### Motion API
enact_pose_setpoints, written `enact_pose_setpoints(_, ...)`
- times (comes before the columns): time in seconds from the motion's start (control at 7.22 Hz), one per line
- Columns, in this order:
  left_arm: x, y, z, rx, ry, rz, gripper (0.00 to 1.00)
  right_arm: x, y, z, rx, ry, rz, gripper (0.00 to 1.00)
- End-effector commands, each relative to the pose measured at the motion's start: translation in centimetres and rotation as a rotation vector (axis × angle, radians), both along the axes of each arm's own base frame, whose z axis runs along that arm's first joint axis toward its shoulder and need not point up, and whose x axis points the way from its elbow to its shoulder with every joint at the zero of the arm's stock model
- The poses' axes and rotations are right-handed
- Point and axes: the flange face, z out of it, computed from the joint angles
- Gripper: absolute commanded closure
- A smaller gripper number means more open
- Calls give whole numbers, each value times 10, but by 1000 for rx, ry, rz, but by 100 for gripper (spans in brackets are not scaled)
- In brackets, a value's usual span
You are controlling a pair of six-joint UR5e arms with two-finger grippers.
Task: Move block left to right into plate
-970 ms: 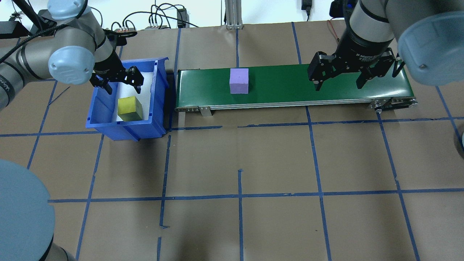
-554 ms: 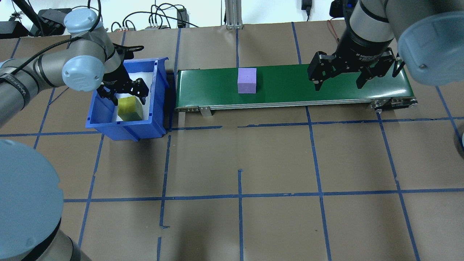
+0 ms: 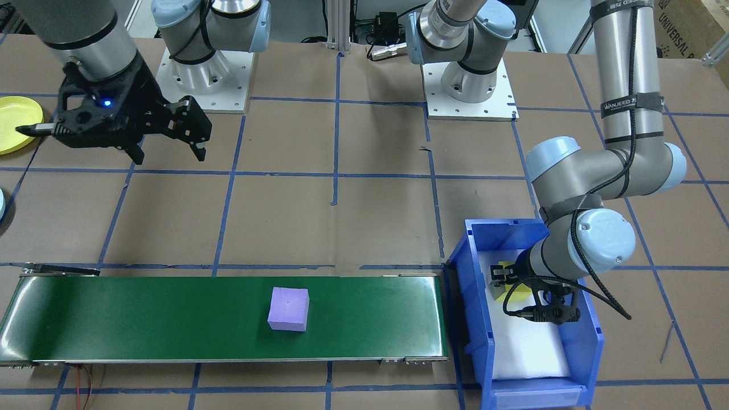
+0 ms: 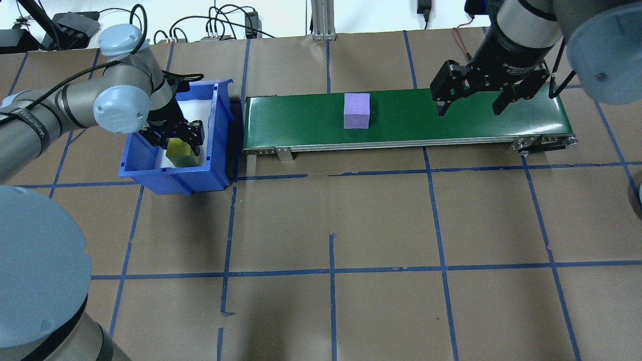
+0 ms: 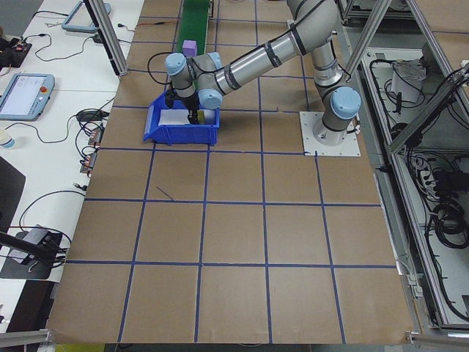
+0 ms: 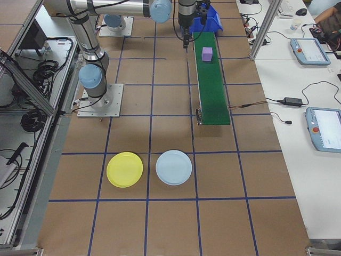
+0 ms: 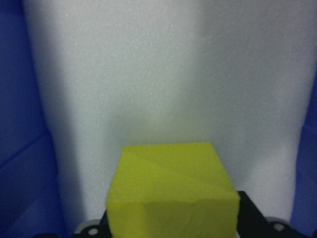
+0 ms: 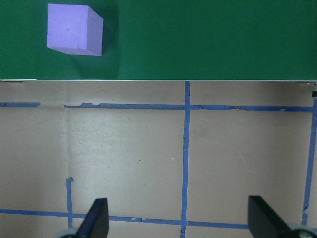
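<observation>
In the front-facing view, you are seeing the left claw (image 3: 532,296) reaching down into the blue plastic bin (image 3: 586,341), its fingers straddling the yellow foam cube (image 3: 511,287). The right claw (image 3: 168,142) is hanging wide open over the brown paper-covered worktop (image 3: 342,228), right of a yellow round plate (image 3: 11,125).

From overhead, you are watching a purple foam cube (image 4: 356,111) sitting on the green conveyor belt (image 4: 451,123), left of the open right claw.

In the left wrist view, the yellow cube is sitting between the fingers; whether they are pressing it, you cannot tell.
</observation>
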Motion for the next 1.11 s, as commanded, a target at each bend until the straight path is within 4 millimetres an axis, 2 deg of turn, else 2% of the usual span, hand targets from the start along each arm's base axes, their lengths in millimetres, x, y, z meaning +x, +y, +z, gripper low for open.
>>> enact_pose_setpoints(0.0,2,-15,50,-97,-16,9,69,-52,-28,-5,-17,-70,-8,0)
enact_pose_setpoints(0.14,2,-25,88,-152,-18,31,69,-90,-45,-19,-2,-76,-61,0)
enact_pose_setpoints(0.28,-7,-23,116,-138,-10,108,68,-138,-70,-33,1,-80,-54,0)
enact_pose_setpoints(0.42,-44,-20,141,-177,45,93,68,-177,-99,-50,1,-127,-74,0)
enact_pose_setpoints(0.55,-99,-16,153,-232,78,13,68,-196,-116,-80,32,-158,-81,0)
enact_pose_setpoints(0.69,-144,-13,153,-295,87,-54,68,-203,-130,-106,23,-157,-73,0)
enact_pose_setpoints(0.83,-178,-5,134,-263,92,-111,68,-208,-144,-134,23,-157,-60,0)
enact_pose_setpoints(0.97,-202,0,106,-241,85,-138,63,-210,-149,-154,45,-164,-61,0)
